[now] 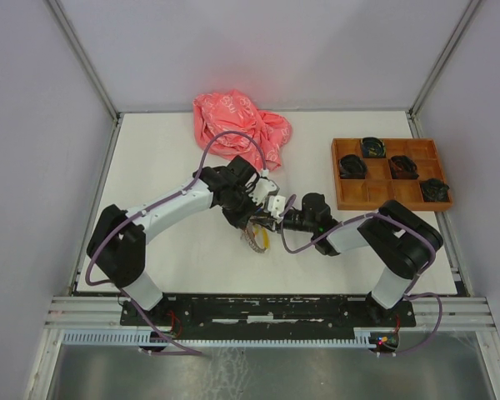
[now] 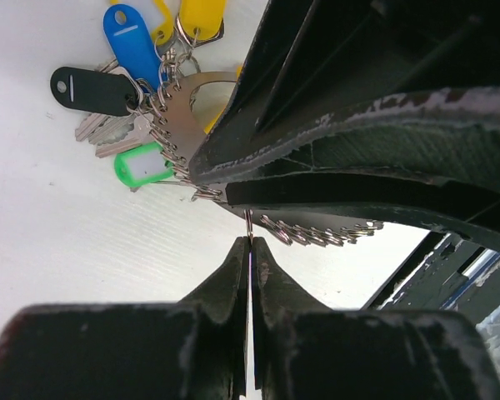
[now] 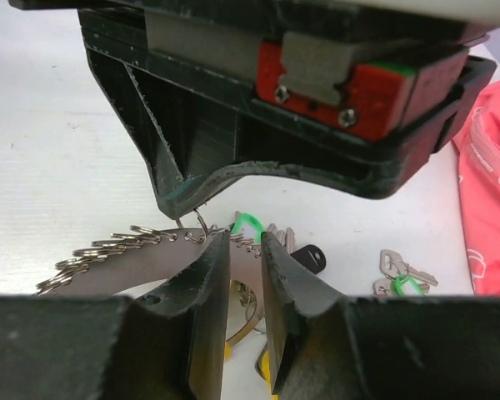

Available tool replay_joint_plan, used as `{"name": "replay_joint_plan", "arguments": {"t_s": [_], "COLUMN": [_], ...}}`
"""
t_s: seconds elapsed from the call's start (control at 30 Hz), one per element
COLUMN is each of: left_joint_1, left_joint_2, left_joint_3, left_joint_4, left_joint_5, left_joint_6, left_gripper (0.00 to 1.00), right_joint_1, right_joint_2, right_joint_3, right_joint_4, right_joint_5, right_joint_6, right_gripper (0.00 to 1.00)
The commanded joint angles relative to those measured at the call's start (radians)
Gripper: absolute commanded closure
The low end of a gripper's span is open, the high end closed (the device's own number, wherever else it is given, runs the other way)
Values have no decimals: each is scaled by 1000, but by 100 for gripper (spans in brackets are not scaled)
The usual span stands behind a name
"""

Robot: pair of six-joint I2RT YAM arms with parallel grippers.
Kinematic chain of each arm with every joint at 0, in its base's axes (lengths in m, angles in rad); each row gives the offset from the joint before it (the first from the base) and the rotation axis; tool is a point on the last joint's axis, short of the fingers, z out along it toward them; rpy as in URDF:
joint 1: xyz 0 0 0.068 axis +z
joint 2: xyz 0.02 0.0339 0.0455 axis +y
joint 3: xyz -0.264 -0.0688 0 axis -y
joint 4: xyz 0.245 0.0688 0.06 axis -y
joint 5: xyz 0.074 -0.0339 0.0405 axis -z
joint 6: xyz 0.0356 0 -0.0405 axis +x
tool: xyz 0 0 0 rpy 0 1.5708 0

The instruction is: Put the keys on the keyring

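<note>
Left wrist view is showing my left gripper (image 2: 250, 247) pressing its fingers together on a small split ring (image 2: 249, 222) hanging at the edge of the keyring (image 2: 181, 110), a curved metal plate lined with many rings. My right gripper (image 3: 244, 239) is coming at the keyring from the opposite side, its fingers standing a little apart and straddling the plate's edge. Its black body is blocking most of the plate in that view, and my left gripper's body is filling the top of the right wrist view in the same way. Fanning out from the keyring's far end are a blue tag (image 2: 127, 37), a yellow tag (image 2: 202, 15), a black tag (image 2: 92, 90) and a green tag (image 2: 143, 165), with silver keys bunched under them. A loose key (image 3: 402, 277) with a small green tag is lying flat on the table (image 1: 167, 150), apart from the keyring, between it and the pink cloth (image 1: 237, 125). Well off to the right of the keyring, a wooden tray (image 1: 343, 200) is sitting with dark items in its compartments.
</note>
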Motion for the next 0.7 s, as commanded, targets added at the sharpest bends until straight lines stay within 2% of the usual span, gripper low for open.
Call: {"name": "replay_joint_plan", "arguments": {"t_s": [0.0,0.17,0.4,0.67], "left_joint_1": [-6,-6,-7,-8], "left_joint_2": [4,14,30,37], "left_joint_3": [61,74,84,92], "left_joint_4": [-3,-4,-22,-22], "left_joint_5": [24,16,-8,-1], "left_joint_6": [4,-2,-17,-27], "left_gripper": [97,97,97,97], "right_joint_1": [7,10,11,19], "right_joint_2": [16,24,1,-19], "right_joint_3": [15,25,-47,-25], "right_joint_4": [87,58,91,57], "right_joint_5": [3,-54,48,-7], "right_joint_6": [18,29,-10,7], "right_gripper": [71,71,71,70]}}
